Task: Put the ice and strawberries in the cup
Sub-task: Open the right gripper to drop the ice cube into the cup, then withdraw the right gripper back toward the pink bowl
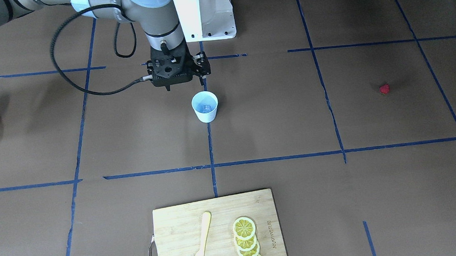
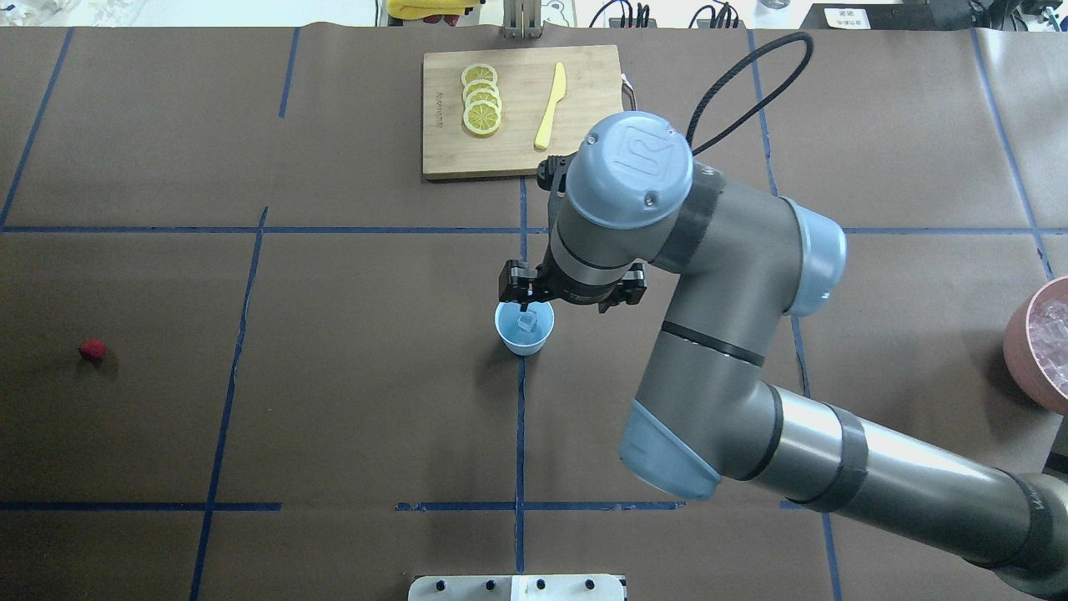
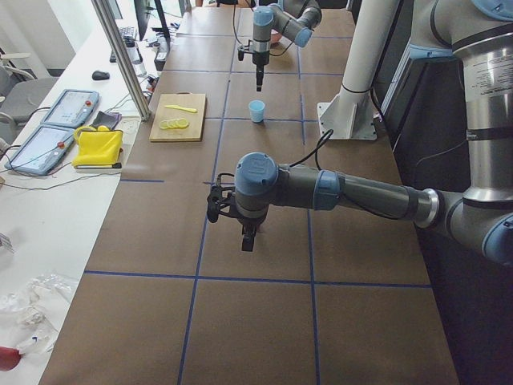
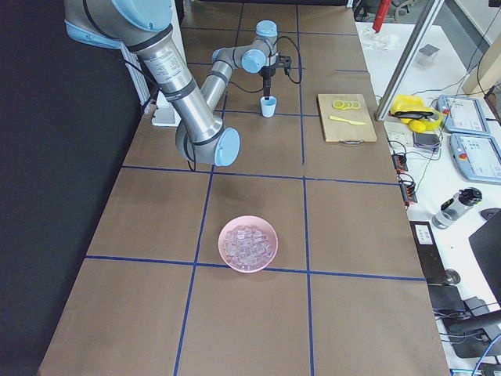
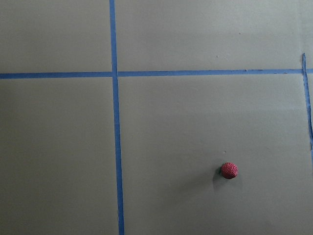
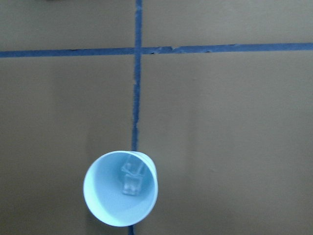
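Observation:
The pale blue cup [image 1: 206, 116] stands at the table's middle with one clear ice cube [image 6: 130, 185] lying inside it. My right gripper [image 2: 524, 314] hangs just above the cup's rim, open and holding nothing; the right wrist view looks down into the cup [image 6: 98, 196]. The tiny red strawberry [image 2: 93, 350] lies alone on the brown mat, far on my left side. It also shows in the left wrist view [image 5: 229, 170], below and right of centre. My left gripper [image 3: 247, 239] shows only in the exterior left view, hovering over the mat. I cannot tell whether it is open or shut.
A pink bowl [image 4: 228, 257] full of ice cubes [image 4: 249, 241] sits far on my right side. A wooden cutting board [image 1: 179, 229] with lemon slices [image 1: 247, 244] and a yellow knife [image 1: 202, 244] lies at the far edge beyond the cup. Blue tape lines cross the mat.

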Available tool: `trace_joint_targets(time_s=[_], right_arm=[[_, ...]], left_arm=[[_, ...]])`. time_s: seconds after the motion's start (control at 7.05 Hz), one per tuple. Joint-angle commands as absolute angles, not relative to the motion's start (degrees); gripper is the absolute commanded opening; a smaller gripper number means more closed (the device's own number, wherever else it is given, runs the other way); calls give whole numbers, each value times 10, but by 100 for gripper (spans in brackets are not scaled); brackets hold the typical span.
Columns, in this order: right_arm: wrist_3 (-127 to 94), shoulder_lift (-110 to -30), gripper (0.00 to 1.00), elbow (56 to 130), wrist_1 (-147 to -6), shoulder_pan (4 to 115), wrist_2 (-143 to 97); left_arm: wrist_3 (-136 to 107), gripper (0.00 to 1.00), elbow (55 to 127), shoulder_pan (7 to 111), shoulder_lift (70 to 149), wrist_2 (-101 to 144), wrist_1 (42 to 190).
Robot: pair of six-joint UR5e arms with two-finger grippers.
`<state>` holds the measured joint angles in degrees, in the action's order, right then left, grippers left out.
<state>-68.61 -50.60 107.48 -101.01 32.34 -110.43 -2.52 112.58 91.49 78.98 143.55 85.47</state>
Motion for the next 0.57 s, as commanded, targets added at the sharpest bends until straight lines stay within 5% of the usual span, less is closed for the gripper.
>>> trace_joint_targets(time_s=[0.0,0.43], right_arm=[[-624,-556,99,1169,-1113,376,-1107],[-410,-671,99,1215,-1112,502,-1176]], left_arm=[[-113,100,1131,852,795,1430,888],[-278,100,1165,755,792,1375,944]])
